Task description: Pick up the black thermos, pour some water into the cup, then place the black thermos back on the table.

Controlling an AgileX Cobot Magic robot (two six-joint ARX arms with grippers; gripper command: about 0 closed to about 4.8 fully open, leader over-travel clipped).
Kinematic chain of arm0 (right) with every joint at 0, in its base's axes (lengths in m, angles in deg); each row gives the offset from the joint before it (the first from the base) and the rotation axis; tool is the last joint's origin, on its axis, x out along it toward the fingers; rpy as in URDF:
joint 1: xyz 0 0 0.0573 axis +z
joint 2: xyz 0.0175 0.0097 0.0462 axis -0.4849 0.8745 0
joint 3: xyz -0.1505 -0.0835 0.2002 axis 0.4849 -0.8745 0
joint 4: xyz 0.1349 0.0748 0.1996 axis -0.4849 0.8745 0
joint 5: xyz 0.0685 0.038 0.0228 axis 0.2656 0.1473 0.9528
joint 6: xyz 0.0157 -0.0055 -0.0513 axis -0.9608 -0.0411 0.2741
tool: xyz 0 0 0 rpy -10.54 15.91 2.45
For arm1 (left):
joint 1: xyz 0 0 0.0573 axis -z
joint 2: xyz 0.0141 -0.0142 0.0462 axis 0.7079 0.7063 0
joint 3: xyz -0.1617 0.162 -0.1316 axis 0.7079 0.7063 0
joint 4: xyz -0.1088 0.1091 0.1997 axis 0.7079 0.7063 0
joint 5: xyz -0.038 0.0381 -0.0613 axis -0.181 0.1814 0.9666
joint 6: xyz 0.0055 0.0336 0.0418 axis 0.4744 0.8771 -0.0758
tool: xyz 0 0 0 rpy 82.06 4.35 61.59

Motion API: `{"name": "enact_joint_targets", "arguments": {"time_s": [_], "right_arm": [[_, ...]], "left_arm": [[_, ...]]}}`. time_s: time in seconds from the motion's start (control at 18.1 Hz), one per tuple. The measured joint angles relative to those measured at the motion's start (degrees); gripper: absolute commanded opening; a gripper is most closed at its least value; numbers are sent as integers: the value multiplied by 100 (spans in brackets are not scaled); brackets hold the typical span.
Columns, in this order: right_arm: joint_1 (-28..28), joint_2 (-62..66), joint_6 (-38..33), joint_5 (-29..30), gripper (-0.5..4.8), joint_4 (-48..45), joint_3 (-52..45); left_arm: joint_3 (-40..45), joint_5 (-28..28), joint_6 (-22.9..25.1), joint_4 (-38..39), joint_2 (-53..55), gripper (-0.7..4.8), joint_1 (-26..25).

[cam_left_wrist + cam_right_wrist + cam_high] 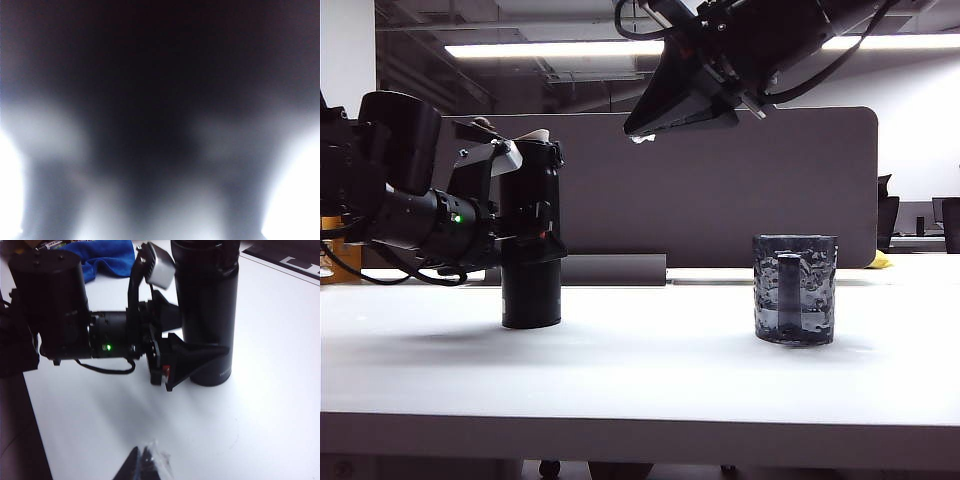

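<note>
The black thermos (532,295) (207,300) stands upright on the white table (640,360) at the left. My left gripper (535,215) (200,335) reaches in level from the left, one finger on each side of the thermos's middle. Whether the fingers press on it or stand off cannot be told. The left wrist view is only a dark blur. The cup (795,290), a dark bumpy glass mug, stands to the right with its handle toward the exterior camera. My right gripper (638,132) (142,462) hangs shut, high above the table between thermos and cup, holding nothing.
A grey-brown partition (740,190) runs along the table's back edge. A blue cloth (105,255) lies on the table beyond the left arm. A small yellow object (878,260) sits at the far right by the back edge.
</note>
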Motion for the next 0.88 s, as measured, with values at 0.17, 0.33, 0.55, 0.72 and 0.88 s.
{"name": "enact_joint_targets", "arguments": {"time_s": [0.17,0.33,0.55,0.72,0.88], "right_arm": [[-11,-33,13,-2,-8,120,0],[-155,-439,55,-63,-8,688,0],[-289,-1305,129,-562,-8,1539,0],[-289,-2573,46,-1047,-8,1781,-562],[-297,-3633,-238,-1355,-8,1805,-1344]], "left_arm": [[-2,313,-33,26,-72,479,-4],[4,459,-39,925,-752,479,-17],[11,476,350,3008,-1910,4,-44],[264,511,575,4468,-3182,-6,-46],[855,511,157,4690,-4686,-6,-31]]}}
